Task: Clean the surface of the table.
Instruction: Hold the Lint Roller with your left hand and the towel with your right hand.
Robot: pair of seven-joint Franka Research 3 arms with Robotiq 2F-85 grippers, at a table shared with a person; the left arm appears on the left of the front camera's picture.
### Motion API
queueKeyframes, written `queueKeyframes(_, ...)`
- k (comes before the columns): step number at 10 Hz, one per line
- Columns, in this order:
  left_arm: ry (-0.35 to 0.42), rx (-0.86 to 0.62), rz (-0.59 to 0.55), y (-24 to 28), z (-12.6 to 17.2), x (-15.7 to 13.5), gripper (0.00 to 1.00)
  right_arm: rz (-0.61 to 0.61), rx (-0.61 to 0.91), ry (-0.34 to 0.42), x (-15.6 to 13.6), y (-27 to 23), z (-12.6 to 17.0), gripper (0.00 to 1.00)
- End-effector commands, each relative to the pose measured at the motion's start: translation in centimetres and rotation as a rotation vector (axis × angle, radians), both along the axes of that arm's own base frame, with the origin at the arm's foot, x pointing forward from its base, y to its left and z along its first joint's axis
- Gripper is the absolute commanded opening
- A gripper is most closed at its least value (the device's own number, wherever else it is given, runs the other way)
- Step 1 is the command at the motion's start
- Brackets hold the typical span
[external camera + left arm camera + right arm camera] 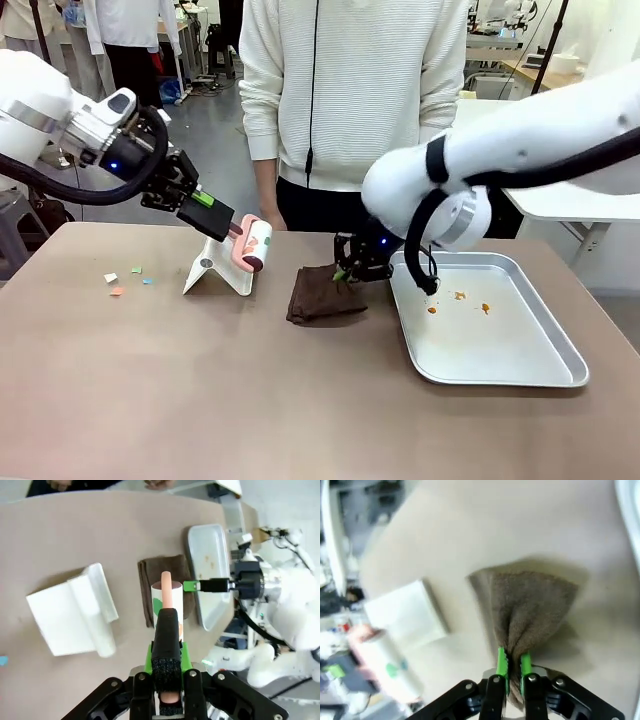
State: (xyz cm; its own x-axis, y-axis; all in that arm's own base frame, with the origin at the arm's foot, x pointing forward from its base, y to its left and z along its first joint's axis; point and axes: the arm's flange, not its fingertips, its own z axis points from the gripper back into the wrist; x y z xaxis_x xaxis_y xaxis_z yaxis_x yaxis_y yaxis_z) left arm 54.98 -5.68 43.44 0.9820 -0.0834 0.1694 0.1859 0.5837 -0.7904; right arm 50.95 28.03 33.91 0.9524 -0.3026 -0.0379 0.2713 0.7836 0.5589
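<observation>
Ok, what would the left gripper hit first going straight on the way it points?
The lint roller held by the left gripper leads and would probably meet the brown cloth, or bare table just short of it; depth is unclear.

The table [150, 380] top is seen as matt & smooth. The tray [500, 380] is made of shiny bare metal. The cloth [320, 295] is matt fabric w/ rough nap. The lint roller [257, 245]: smooth pink plastic handle, paper-like white roll. The stand [210, 272]: smooth white plastic. The scraps [112, 278]: matt paper, approx.
</observation>
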Motion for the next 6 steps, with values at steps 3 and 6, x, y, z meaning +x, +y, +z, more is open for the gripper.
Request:
queueKeyframes(3,-0.055,-0.132,-0.125,6.4,1.9,-8.1,0.08,0.241,0.477,0.042,-7.0,-8.8,3.0,0.00)
queueKeyframes(6,-0.163,-0.205,-0.147,10.8,1.7,-14.8,0.08,0.291,0.650,-0.033,-14.1,-14.6,5.2,0.00)
